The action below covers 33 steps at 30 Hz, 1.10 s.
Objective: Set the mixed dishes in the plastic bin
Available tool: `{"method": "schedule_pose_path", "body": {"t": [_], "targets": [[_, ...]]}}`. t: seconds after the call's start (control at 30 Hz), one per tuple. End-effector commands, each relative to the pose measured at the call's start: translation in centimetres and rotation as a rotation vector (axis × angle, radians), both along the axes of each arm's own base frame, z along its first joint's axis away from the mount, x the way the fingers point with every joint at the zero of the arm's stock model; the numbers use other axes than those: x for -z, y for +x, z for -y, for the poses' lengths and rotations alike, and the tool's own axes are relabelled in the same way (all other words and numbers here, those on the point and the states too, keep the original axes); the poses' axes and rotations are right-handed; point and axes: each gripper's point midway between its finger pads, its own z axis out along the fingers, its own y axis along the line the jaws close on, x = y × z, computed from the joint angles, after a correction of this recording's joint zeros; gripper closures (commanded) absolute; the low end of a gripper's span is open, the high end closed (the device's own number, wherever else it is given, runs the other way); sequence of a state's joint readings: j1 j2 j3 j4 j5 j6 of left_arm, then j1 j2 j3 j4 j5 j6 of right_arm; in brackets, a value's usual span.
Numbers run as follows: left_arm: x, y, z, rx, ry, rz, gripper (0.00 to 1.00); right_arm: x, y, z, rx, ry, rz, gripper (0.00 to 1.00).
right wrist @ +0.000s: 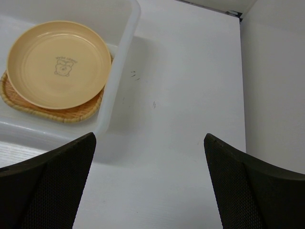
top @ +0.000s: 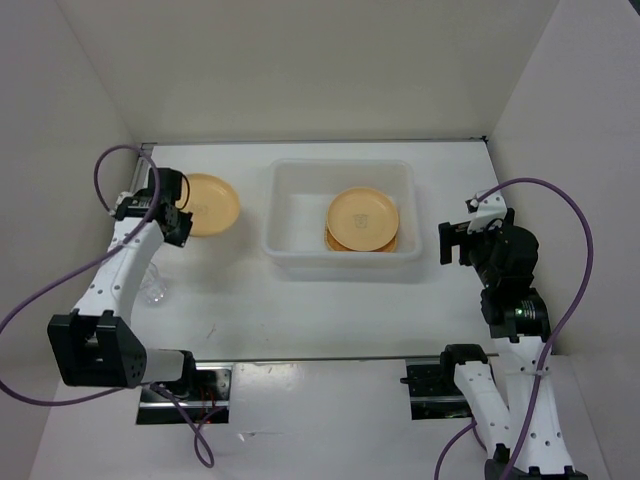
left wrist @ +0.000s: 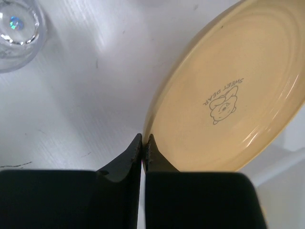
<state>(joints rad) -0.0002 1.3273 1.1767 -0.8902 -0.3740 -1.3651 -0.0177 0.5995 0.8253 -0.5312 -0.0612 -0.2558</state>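
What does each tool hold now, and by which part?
The left tool seems to pinch the yellow plate by its rim; the open right tool holds nothing.

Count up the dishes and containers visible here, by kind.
Plates: 2
Woven tray: 1
Clear cup: 1
Bin: 1
Total: 5
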Motion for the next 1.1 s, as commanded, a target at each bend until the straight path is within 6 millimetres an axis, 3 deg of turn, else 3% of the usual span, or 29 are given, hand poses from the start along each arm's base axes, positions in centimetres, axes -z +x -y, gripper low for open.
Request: {"method": "schedule_pose_path", "body": {"t": [0.0, 0.07, 0.1, 0.2, 0.27, 0.3, 0.33, 0.37, 0.4, 0.43, 0.47, 0.6, 0.63, 0.77, 0.9, 0.97, 1.0, 1.07], "targets": [[-4.8, 1.5, -1.6, -0.015, 0.085, 0.132, 1.0, -1.0, 0.4, 0.1, 0.001, -0.005, 0.049, 0.02], [-7.4, 3.7, -0.4, 0.096, 0.071, 0.244, 1.0, -1.0, 0.4, 0.1, 0.001, -0.005, 0.049, 0.02], [-9.9, 6.0, 0.5, 0.216, 0.102, 0.365, 1.0, -1.0, 0.4, 0.1, 0.001, -0.005, 0.049, 0.02], [-13.2, 9.0, 5.9, 0.543, 0.056, 0.531, 1.0, -1.2, 0.2, 0.1, 0.001, -0.005, 0.059, 0.02], [-13.1, 10.3, 9.9, 0.728, -0.002, 0.55, 1.0, -1.2, 0.2, 0.1, 0.001, -0.005, 0.059, 0.02], [-14.1, 10.9, 11.3, 0.817, 0.016, 0.579, 1.0, -1.2, 0.2, 0.1, 0.001, -0.005, 0.059, 0.02], [-13.8, 11.2, 12.6, 0.875, 0.004, 0.575, 1.0, -1.2, 0.2, 0.1, 0.001, -0.005, 0.059, 0.02], [-12.4, 11.6, 15.1, 0.979, -0.054, 0.552, 1.0, -1.2, 0.2, 0.1, 0.001, -0.005, 0.059, 0.02], [-11.7, 11.4, 16.2, 1.038, -0.051, 0.515, 1.0, -1.2, 0.2, 0.1, 0.001, -0.005, 0.059, 0.02], [-12.6, 11.7, 17.3, 1.084, -0.042, 0.526, 1.0, -1.2, 0.2, 0.1, 0.001, -0.005, 0.059, 0.02], [-11.2, 12.2, 18.2, 1.108, -0.041, 0.48, 1.0, -1.2, 0.2, 0.1, 0.001, -0.005, 0.059, 0.02], [-9.1, 11.5, 23.6, 1.274, -0.078, 0.401, 1.0, -1.5, 0.3, -0.1, -0.008, -0.005, 0.068, 0.02], [-7.4, 11.8, 24.3, 1.283, -0.097, 0.353, 1.0, -1.5, 0.3, -0.1, -0.008, -0.005, 0.068, 0.02], [-5.7, 11.8, 26.4, 1.31, -0.126, 0.315, 1.0, -1.5, 0.3, -0.1, -0.008, -0.005, 0.068, 0.02], [-2.1, 11.6, 28.8, 1.354, -0.193, 0.245, 1.0, -1.5, 0.3, 0.0, 0.0, -0.007, 0.068, 0.02], [-1.4, 11.6, 29.9, 1.375, -0.211, 0.22, 1.0, -1.7, 0.2, 0.0, 0.001, -0.008, 0.077, 0.02], [-0.1, 11.5, 30.9, 1.391, -0.22, 0.194, 1.0, -1.7, 0.2, 0.0, 0.001, -0.008, 0.077, 0.02], [0.1, 11.8, 31.7, 1.4, -0.21, 0.196, 1.0, -1.5, 0.3, 0.0, 0.001, -0.008, 0.077, 0.02]]}}
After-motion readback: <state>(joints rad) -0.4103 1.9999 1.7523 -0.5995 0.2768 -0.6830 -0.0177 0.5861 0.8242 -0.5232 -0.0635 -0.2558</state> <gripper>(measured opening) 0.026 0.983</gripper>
